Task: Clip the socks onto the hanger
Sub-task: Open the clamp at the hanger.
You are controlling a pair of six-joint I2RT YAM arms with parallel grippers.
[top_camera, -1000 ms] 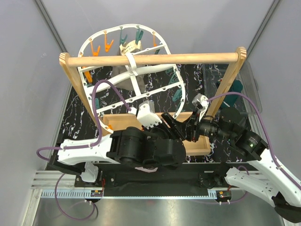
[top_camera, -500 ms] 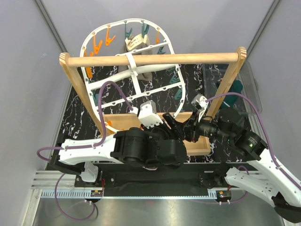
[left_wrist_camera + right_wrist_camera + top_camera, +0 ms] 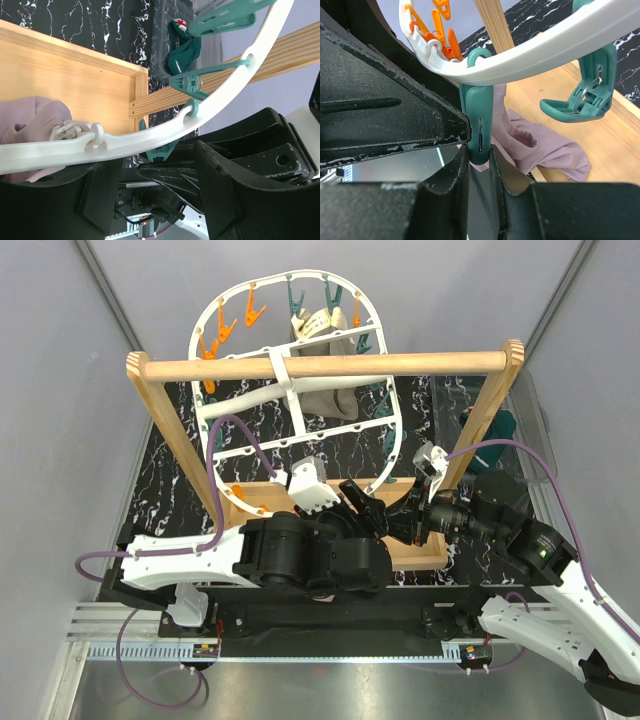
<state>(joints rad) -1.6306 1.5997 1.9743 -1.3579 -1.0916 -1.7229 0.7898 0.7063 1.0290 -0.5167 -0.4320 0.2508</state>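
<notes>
The white oval hanger [image 3: 300,390] hangs tilted on the wooden rail, with orange and teal clothespins round its rim. My right gripper [image 3: 480,161] is shut on a teal clothespin [image 3: 479,125] dangling from the near rim [image 3: 545,55]. A mauve-pink sock [image 3: 547,147] lies crumpled right behind that pin on the wooden tray; it also shows in the left wrist view [image 3: 30,125]. My left gripper [image 3: 160,182] is open beside the same pin [image 3: 159,147], with its fingers [image 3: 227,190] wide apart. A dark teal sock [image 3: 184,50] lies in a clear bin at the right.
The wooden rail stand [image 3: 330,366] spans the table with the hanger strapped over it. The wooden tray [image 3: 255,498] sits under the hanger's near rim. A grey-beige cloth with a white label [image 3: 325,335] hangs clipped at the hanger's far side. Both arms crowd the tray's right end.
The hanger has swung to the right and its far rim has risen. My right gripper has stayed almost in place. The left arm has barely moved.
</notes>
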